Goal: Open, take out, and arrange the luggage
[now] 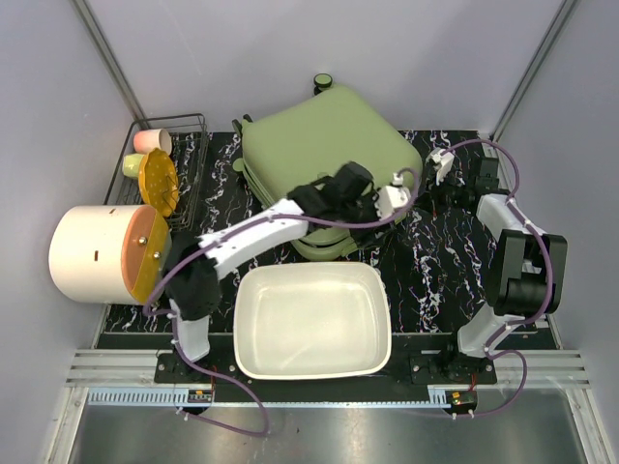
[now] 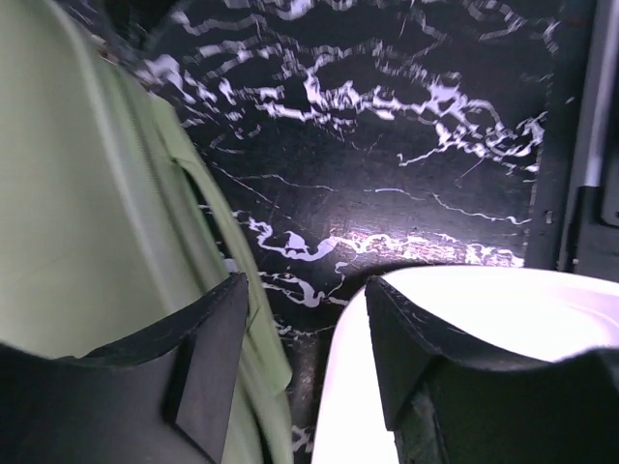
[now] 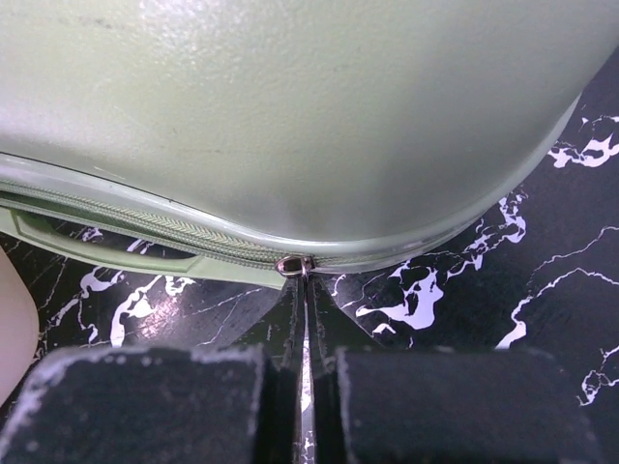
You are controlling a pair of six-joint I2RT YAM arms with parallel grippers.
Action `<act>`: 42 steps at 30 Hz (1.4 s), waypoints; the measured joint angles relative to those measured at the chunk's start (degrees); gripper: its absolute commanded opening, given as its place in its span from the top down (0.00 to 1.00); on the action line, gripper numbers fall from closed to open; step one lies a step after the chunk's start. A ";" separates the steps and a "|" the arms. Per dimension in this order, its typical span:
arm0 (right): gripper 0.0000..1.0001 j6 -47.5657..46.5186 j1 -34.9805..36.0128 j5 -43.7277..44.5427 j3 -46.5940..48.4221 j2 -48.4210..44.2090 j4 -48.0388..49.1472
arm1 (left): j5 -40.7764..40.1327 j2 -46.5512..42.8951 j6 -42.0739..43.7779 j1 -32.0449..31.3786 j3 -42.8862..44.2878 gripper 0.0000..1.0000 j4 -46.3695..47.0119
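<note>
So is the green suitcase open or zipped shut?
Shut. From above, the luggage lid lies flat on its base, and the right wrist view shows closed zipper teeth beside the zipper pull. Elsewhere: cannot tell.

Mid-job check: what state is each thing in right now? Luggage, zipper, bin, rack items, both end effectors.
luggage: lying flat, lid down.
zipper pull: at the luggage edge, apparently pinched; teeth on one side of it closed.
right end effector: shut on the zipper pull.
left end effector: open, empty, between luggage and bin.
white bin: upright, empty.
pink cup: on its side in the wire rack.
</note>
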 measured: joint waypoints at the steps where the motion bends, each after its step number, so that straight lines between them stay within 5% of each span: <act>1: 1.00 0.44 0.00 0.04 0.00 0.00 0.00 | -1.44 2.23 -0.26 -1.16 0.20 0.46 0.57; 9: 1.00 2.82 0.02 0.13 0.00 0.00 0.24 | -12.39 15.02 -1.64 -3.85 1.70 0.47 1.97; 20: 1.00 3.82 0.02 0.13 0.00 0.02 0.39 | -28.63 21.46 -1.90 -7.39 6.29 0.48 7.69; 30: 1.00 2.93 0.02 0.22 -0.02 0.02 0.33 | -30.73 20.81 -0.24 -6.80 2.47 1.00 11.15; 42: 1.00 -4.52 0.83 -1.81 -0.13 -0.22 -3.21 | -22.71 7.87 2.16 -1.99 -14.62 1.00 11.72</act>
